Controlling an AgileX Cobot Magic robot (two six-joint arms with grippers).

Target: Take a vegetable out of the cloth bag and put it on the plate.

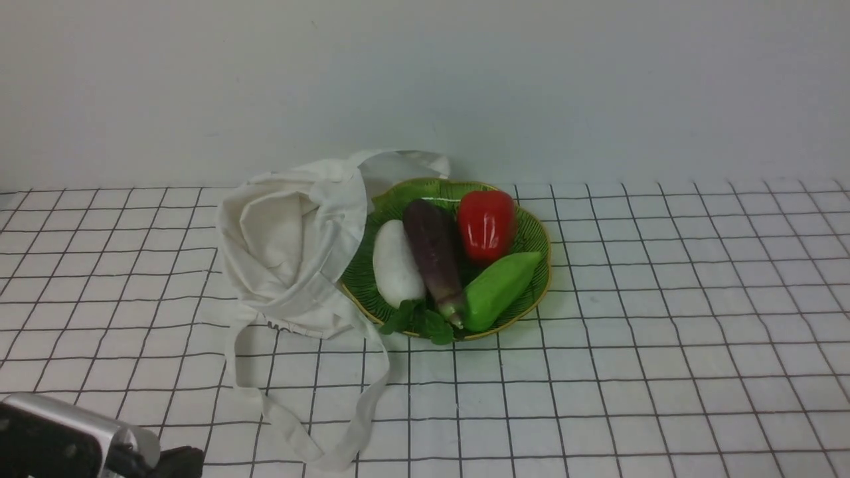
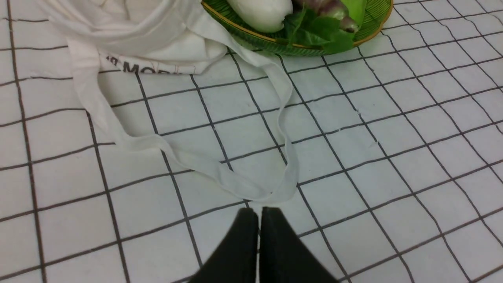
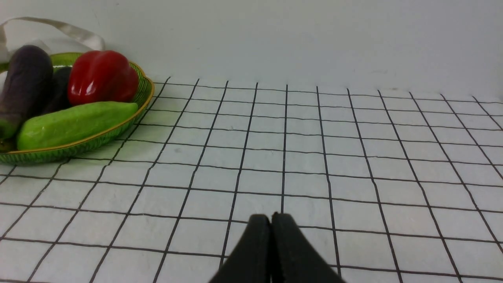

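The left gripper (image 2: 258, 215), black jaws pressed together on nothing, hovers just short of the strap loop (image 2: 220, 173) of the off-white fabric tote bag (image 1: 292, 245) (its dark lettering is half folded under). Beyond the bag, ahead and to this gripper's right, the long dull purple eggplant (image 1: 435, 255) lies on the round green ribbed plate (image 1: 531, 229), between a white radish (image 1: 396, 264) and a red bell pepper (image 1: 487, 224). A near-black eggplant (image 3: 61, 90) is mostly hidden behind it. The right gripper (image 3: 271, 218), also closed and empty, is well apart, with the plate ahead to its left and cut off in its wrist view.
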